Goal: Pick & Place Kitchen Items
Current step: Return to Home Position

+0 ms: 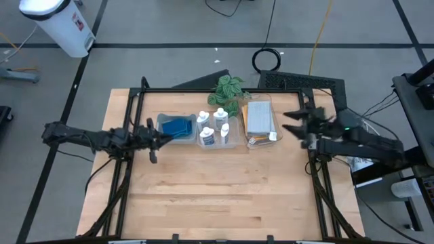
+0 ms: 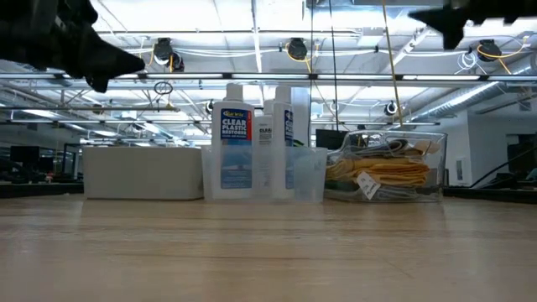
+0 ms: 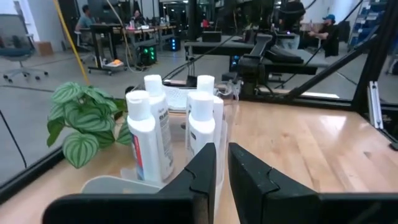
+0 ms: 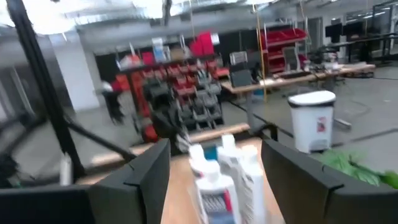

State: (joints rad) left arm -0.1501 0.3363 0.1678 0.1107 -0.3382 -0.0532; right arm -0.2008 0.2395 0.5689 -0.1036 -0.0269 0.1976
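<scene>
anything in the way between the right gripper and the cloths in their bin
Nothing visible. The right gripper hovers open beside the clear bin, with only bare table between them. The cloths lie inside, behind the bin's own wall. The left gripper waits at the row's other end.

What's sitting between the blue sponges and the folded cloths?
The four white bottles stand between the sponges and the cloths; the high view shows it plainly.

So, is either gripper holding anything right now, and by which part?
Nothing is held. The left gripper is nearly shut with nothing between its fingers; the right gripper is open and empty.
</scene>
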